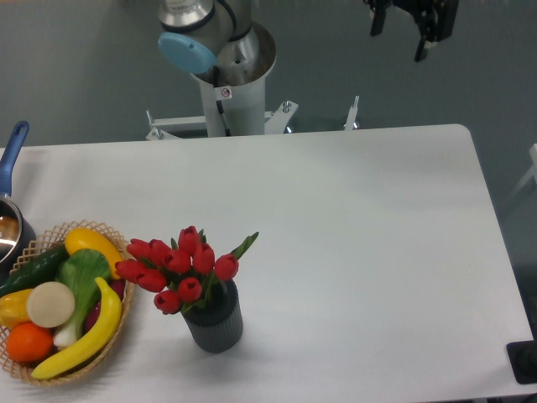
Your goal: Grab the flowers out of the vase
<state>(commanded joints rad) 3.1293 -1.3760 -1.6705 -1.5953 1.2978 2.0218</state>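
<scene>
Red tulips with green stems and leaves (180,267) stand bunched in small dark grey ribbed cylinder vase (215,323), near front edge of white rectangular table (352,227), left of centre. Blooms fan out up and to the left over vase mouth; one green leaf tip pokes out to upper right. Stem ends are hidden inside vase, so the tie can't be seen.

Just left of vase, apart from it, sits round wicker basket (117,336) at table's front-left corner. It holds a long yellow banana (88,336), an orange round fruit (28,342), a pale cream round item (50,303), a yellow squash-like piece (91,242), a dark green cucumber (33,270) and a leafy green veg (82,273). Some tulip heads reach over basket's right rim.

At far left edge, part of a dark pot w/ blue handle (12,155) shows, cut off by frame.

Black two-finger gripper (403,38) hangs at top right, high above table's back edge, well apart from tulips & vase. Only its lower part is in frame: two dark prongs w/ a clear gap between them, fingers spread, nothing held.

Grey arm base w/ pale blue cap (186,50) stands behind table, top centre-left.
</scene>
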